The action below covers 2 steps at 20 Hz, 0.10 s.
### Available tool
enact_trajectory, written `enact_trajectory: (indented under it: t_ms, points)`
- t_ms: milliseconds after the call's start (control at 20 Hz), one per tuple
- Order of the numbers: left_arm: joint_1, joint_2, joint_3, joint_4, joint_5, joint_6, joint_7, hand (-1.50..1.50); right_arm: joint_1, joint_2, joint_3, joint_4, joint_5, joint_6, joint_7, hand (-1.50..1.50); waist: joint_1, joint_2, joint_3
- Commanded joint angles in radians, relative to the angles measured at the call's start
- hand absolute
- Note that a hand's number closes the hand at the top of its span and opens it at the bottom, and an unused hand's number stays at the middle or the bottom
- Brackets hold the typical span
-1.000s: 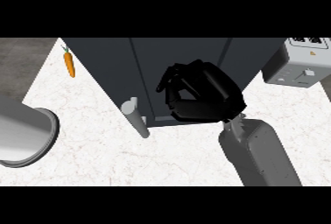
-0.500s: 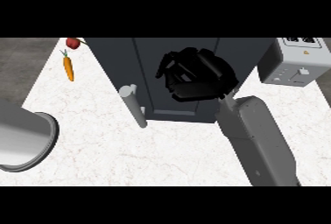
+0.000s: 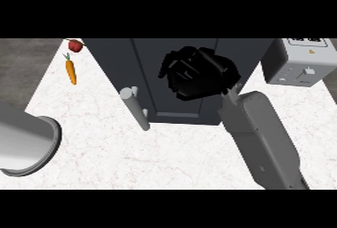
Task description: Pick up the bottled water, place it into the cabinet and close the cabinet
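Nearest, lower right: grey right forearm (image 3: 263, 142) comes in from the lower edge and runs up and slightly left over the white, faintly veined stone counter (image 3: 132, 156).

Lower left: large grey metal cylinder (image 3: 23, 144), cut by the left edge; only part shows and I cannot tell what it belongs to.

Middle: dark grey cabinet (image 3: 151, 75) stands on the counter, seen steeply from above. A pale grey bar handle (image 3: 135, 109) runs along its front left side. The door panels look flush, with vertical seams between them; whether a door stands ajar cannot be told from this angle.

Black right hand (image 3: 197, 73) sits over the cabinet's front face, right of centre. Fingers are curled in together, a clenched bunch; nothing shows between them, though the hand could hide a small thing.

Bottled water: shows nowhere in the head view; its place cannot be told.

Left hand: not seen.

Far right: white boxy toaster (image 3: 299, 62) on the counter, just beside the cabinet.

Far left: orange carrot (image 3: 71, 71) lying on the counter, and beyond it a small red fruit (image 3: 76, 44) at the counter's far edge.
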Motion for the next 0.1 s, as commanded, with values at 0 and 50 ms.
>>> enact_trajectory:
  t_ms: [0,50]
  points:
    - [0.016,0.02,0.038,-0.006,0.045,-0.022,0.029,-1.5,-0.119,0.038,-0.036,0.145,0.001,-0.006,-0.024,1.5,0.034,0.028,-0.029]
    - [-0.007,-0.015,0.009,0.045,-0.012,-0.052,0.009,-1.5,-0.161,0.029,-0.059,0.158,-0.003,-0.023,-0.01,1.5,0.042,0.029,-0.03]
